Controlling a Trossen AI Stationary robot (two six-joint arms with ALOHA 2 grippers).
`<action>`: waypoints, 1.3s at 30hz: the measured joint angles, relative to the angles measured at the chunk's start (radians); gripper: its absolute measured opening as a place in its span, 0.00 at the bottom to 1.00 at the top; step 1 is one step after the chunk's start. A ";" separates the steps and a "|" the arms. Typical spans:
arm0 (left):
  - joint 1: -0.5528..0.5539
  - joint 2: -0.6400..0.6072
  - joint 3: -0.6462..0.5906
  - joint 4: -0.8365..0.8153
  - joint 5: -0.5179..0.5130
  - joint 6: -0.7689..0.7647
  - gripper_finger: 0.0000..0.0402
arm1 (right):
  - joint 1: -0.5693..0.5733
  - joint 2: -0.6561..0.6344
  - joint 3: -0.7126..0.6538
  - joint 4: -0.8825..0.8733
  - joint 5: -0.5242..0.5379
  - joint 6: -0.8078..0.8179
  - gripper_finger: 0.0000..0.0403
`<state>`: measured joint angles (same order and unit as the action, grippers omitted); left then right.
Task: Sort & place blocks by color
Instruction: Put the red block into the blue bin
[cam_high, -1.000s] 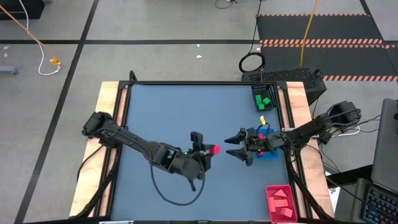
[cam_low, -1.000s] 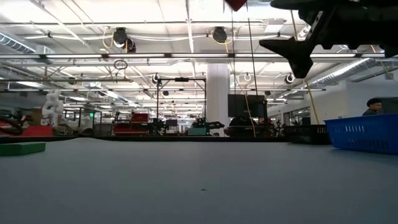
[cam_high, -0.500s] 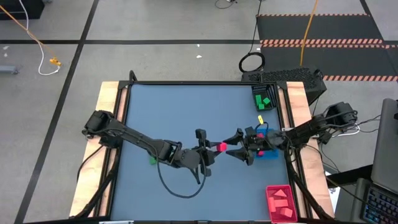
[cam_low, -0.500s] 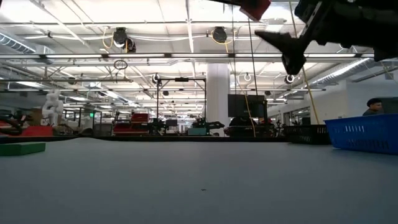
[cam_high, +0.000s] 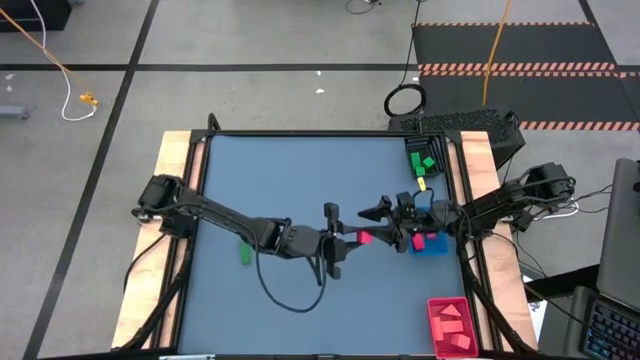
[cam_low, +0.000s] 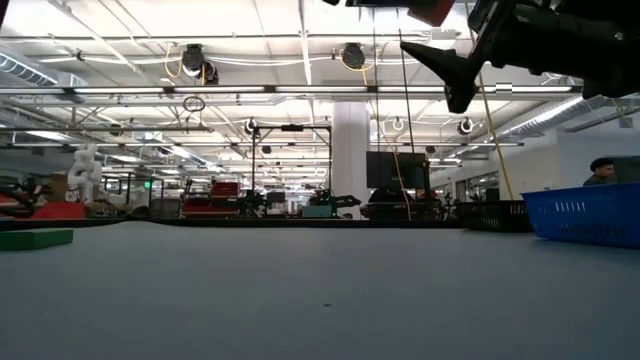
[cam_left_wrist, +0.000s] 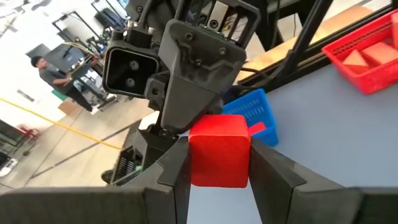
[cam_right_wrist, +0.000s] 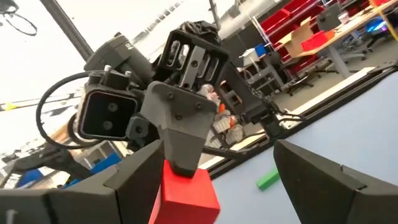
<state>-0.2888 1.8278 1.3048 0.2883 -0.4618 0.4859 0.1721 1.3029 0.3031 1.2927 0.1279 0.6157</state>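
Note:
A red cube block is lifted clear above the table's middle, held in my left gripper, which reaches in from the left. My right gripper faces it from the right, open, with one finger on either side of the cube. A green bar block lies flat on the table under the left arm. More green blocks sit in the black tray, and salmon-pink ones in the red tray. My left gripper pinches the red cube between its two fingers, on two opposite side faces. The fingers come level from the table's left. The cube is lifted clear and sits upright. My right gripper: one finger is close to the cube; whether it touches I cannot tell.
A blue tray lies right behind the right gripper, and a small yellow piece is near the black tray. The red tray is at the near right corner. The table's far and left parts are mostly bare blue surface. A person shows in the room beyond.
My left gripper has carried the red cube toward the table's right, up to the right gripper, uncovering the green bar on the table. My right gripper has shifted a little toward the far edge, and the cube now stands between its open fingers.

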 joint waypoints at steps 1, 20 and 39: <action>0.007 0.000 0.000 0.006 0.002 0.012 0.31 | -0.007 0.000 0.001 0.002 -0.015 0.003 0.74; 0.049 0.000 0.001 0.057 0.076 0.070 0.31 | -0.048 0.001 0.001 -0.012 -0.155 0.000 0.74; 0.049 0.000 0.001 0.027 0.046 0.074 0.34 | -0.049 0.001 0.001 0.025 -0.153 0.000 0.65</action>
<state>-0.2398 1.8278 1.3060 0.3157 -0.4159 0.5598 0.1234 1.3041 0.3038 1.3179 -0.0247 0.6159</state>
